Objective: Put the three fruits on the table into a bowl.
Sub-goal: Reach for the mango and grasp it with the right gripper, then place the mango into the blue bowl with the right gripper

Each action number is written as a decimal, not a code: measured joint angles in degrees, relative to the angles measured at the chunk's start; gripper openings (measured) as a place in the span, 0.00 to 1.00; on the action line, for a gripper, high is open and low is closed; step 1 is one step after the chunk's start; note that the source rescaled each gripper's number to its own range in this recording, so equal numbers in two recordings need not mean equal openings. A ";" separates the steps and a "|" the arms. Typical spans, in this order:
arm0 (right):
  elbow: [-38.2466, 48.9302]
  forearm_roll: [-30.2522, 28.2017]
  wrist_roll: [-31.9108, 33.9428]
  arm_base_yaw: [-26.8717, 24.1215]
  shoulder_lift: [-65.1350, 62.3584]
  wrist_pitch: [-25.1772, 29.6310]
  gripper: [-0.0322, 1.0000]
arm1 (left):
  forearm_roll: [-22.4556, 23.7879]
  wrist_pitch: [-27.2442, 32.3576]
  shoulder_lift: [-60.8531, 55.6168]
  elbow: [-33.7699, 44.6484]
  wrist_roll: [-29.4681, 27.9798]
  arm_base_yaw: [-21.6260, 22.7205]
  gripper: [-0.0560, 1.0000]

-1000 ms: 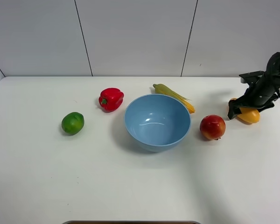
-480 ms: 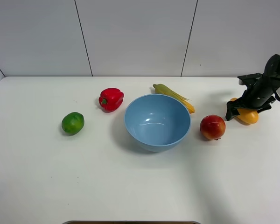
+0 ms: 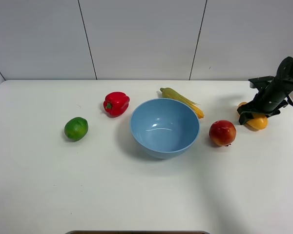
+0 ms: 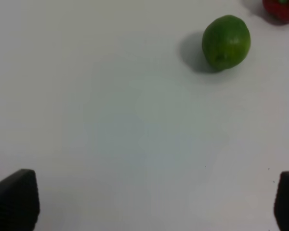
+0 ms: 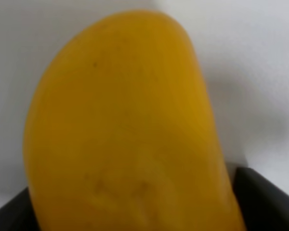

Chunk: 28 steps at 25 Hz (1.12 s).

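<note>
The yellow-orange mango (image 3: 259, 123) lies on the white table (image 3: 88, 185) at the far right. My right gripper (image 3: 253, 115) is down over it, a finger against each side. In the right wrist view the mango (image 5: 125, 134) fills the frame between the two fingertips (image 5: 9, 211). The red apple (image 3: 222, 132) sits just right of the light-blue bowl (image 3: 133, 130), which is empty. The green lime (image 3: 76, 128) lies at the left and shows in the left wrist view (image 4: 226, 42). My left gripper (image 4: 144, 202) is open and empty, well away from the lime.
A red bell pepper (image 3: 116, 103) lies behind and left of the bowl. A green-husked corn cob (image 3: 181, 100) lies behind the bowl's right rim. A white panelled wall stands along the table's far edge.
My right gripper has shifted slightly left and settled lower over the mango. The mango has shifted a little left with it. Nothing else moved.
</note>
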 joint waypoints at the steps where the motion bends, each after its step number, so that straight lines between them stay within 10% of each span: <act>1: 0.00 0.00 0.00 0.00 0.00 -0.07 0.06 | 0.00 0.00 0.00 0.00 0.00 0.00 1.00; 28: 0.06 1.08 2.61 0.00 -5.26 0.79 0.04 | 0.00 0.00 0.00 0.00 0.00 0.00 1.00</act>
